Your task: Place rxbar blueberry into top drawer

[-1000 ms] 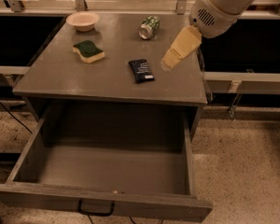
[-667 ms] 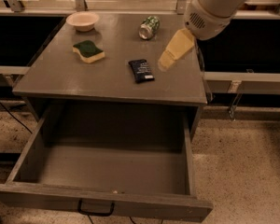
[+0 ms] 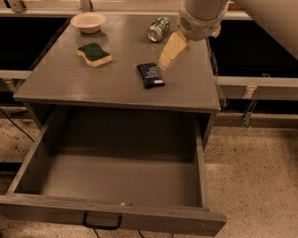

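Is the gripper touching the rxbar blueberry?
Cannot tell. In the camera view the gripper ends right beside the rxbar blueberry, at its right edge, but neither gap nor contact shows plainly.

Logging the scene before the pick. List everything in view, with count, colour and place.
rxbar blueberry: 1, dark navy, on the cabinet top, right of centre
sponge: 1, green and yellow, cabinet top, left
bowl: 1, pale pink, back left corner
can: 1, green patterned, on its side, at the back
cabinet: 1, grey, mid view
top drawer: 1, grey, pulled open below the top
handle: 1, black, drawer front
arm: 1, white, from upper right
gripper: 1, pale yellow, over the top, just right of the bar
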Controlling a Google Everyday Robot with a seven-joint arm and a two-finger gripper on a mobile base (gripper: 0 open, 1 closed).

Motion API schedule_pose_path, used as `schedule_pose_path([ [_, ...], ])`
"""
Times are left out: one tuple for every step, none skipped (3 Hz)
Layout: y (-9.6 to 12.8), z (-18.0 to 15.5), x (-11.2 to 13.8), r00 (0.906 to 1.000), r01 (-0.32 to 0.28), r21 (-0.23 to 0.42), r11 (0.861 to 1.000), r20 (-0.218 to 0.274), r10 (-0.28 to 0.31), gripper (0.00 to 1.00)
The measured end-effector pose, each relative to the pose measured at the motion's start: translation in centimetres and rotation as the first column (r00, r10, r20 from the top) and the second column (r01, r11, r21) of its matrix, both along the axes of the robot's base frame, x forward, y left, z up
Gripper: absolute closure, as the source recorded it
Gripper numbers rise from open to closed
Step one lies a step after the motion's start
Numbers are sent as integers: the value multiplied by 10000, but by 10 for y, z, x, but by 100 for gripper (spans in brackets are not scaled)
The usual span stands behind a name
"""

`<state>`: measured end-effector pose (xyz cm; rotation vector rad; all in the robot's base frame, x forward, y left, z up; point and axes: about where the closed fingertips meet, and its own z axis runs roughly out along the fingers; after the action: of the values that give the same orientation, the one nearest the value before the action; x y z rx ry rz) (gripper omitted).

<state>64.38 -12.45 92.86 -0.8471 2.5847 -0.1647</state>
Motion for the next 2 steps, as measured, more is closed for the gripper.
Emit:
schedule_pose_path([
  [0,0,0,10000,-15,23,10000,-6,15,0],
  [12,-13,16,9996,-213,497,9985,-153,220,0],
])
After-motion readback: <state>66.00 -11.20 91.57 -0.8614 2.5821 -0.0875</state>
